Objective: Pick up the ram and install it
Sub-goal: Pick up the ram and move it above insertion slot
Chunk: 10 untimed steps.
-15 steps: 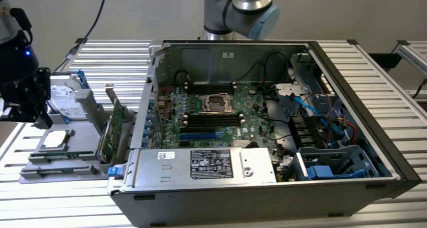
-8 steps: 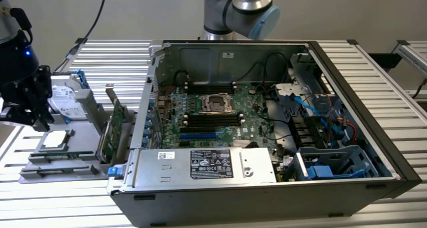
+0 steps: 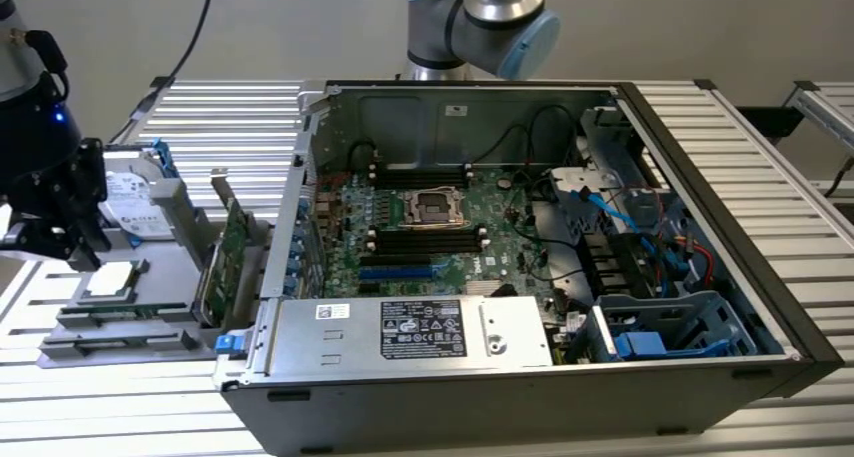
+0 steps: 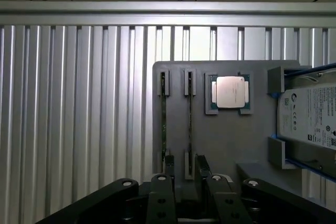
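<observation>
end effector [image 4: 189, 182]: released, fingers [image 4: 160, 196] spread, nothing held
ram [image 4: 189, 116]: stood on edge in holder [image 4: 220, 145] slot, faces exposed for pinching
alignment: fingers lined up either side of ram, above holder

Dark claw [image 3: 60, 249] at the exterior view's left, pointing downward, fingers [image 4: 160, 199] apart.
</observation>
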Motion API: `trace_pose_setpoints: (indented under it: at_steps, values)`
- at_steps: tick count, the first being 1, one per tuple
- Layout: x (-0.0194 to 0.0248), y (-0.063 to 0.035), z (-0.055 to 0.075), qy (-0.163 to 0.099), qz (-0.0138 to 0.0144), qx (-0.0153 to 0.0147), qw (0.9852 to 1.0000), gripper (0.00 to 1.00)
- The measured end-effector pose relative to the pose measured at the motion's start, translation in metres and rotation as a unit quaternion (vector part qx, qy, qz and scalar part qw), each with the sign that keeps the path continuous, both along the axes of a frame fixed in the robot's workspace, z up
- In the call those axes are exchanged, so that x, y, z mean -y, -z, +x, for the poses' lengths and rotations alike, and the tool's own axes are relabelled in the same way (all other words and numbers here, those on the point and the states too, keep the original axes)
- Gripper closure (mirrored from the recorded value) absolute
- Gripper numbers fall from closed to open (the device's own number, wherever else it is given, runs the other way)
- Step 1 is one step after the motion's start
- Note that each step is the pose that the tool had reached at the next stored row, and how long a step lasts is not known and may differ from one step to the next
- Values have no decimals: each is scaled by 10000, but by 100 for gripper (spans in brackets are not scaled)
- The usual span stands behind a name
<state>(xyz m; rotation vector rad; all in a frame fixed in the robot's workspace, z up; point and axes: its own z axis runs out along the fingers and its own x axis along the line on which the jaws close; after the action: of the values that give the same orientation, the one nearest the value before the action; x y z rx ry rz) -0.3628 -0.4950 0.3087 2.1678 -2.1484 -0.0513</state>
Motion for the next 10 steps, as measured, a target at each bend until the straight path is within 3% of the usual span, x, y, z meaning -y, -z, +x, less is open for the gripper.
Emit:
trace_pose_setpoints:
  at_steps: [10]
  values:
    - [0,182,-56,-10,0,3,10000,70]
